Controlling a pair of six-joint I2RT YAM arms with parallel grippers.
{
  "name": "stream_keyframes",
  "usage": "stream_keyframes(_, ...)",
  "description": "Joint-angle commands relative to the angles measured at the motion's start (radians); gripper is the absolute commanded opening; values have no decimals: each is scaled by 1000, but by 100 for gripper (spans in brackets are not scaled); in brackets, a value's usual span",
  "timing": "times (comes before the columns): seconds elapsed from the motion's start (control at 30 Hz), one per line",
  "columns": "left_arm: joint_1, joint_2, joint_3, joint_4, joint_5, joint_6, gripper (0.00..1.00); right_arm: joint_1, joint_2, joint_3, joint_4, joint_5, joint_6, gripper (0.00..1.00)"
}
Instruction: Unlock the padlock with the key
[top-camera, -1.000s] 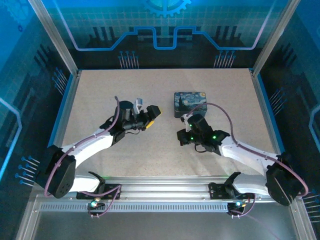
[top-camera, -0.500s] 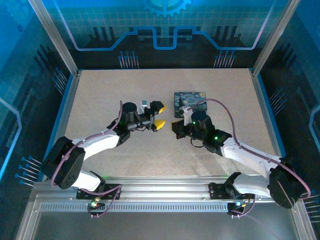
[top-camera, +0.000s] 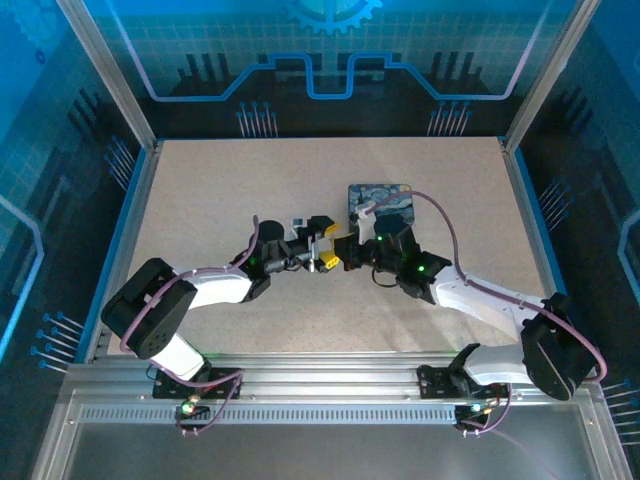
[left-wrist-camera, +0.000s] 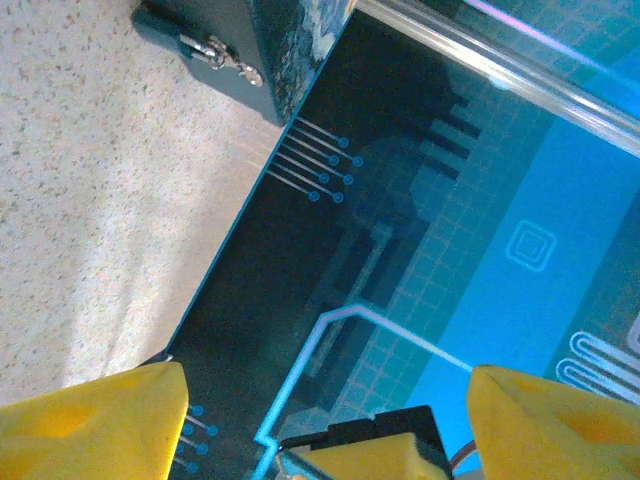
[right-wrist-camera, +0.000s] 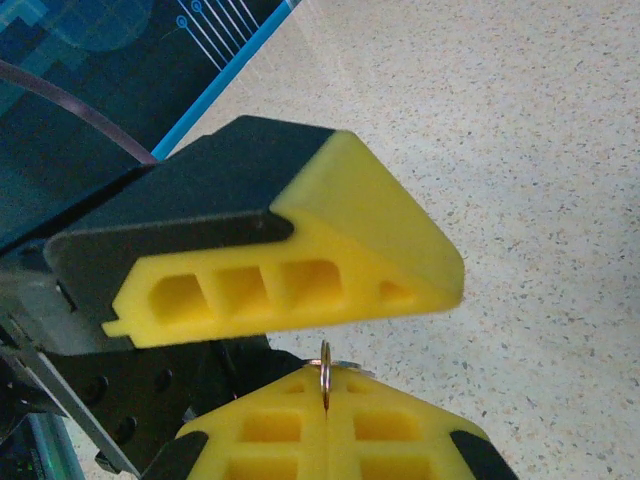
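My right gripper (right-wrist-camera: 325, 398) is shut on the key (right-wrist-camera: 325, 372), whose thin silvery ring sticks out edge-on between the yellow pads. Its blade is hidden. My left gripper (left-wrist-camera: 328, 400) is open, and its yellow fingers (left-wrist-camera: 100, 420) straddle the right gripper's tip. In the top view both grippers meet at the table's middle, the left gripper (top-camera: 324, 247) facing the right gripper (top-camera: 346, 252). One left finger (right-wrist-camera: 300, 260) hangs just above the key. The padlock (left-wrist-camera: 218, 57) glints silvery on the side of the dark-blue tin (left-wrist-camera: 295, 40).
The starry-print tin (top-camera: 380, 203) stands just behind and to the right of the two grippers. Speckled tabletop (top-camera: 200, 200) lies bare to the left and in front. Blue enclosure walls (top-camera: 330, 60) ring the table.
Both arms have swung inward and met at the centre. The left gripper moved right and its jaws narrowed a little. The right gripper moved left, staying shut.
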Motion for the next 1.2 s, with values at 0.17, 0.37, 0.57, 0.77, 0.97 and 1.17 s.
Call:
stream_keyframes(0.17, -5, 5, -27, 71, -47, -58, 58, 15, -33, -19, -10, 2, -8, 0)
stream_keyframes(0.37, -6, 4, -31, 75, -58, -61, 44, 14, -49, -36, -29, -6, -10, 0)
stream_keyframes(0.57, -6, 3, -33, 70, -64, -63, 31, 14, -53, -39, -34, -9, -10, 0)
stream_keyframes(0.77, -6, 3, -32, 63, -66, -59, 20, 14, -63, -43, -34, -2, -9, 0)
stream_keyframes(0.97, -6, -1, -31, 51, -66, -51, 13, 13, -74, -50, -32, 4, -6, 0)
stream_keyframes(1.17, -6, -1, -30, 50, -68, -47, 10, 10, -81, -53, -32, 5, -4, 0)
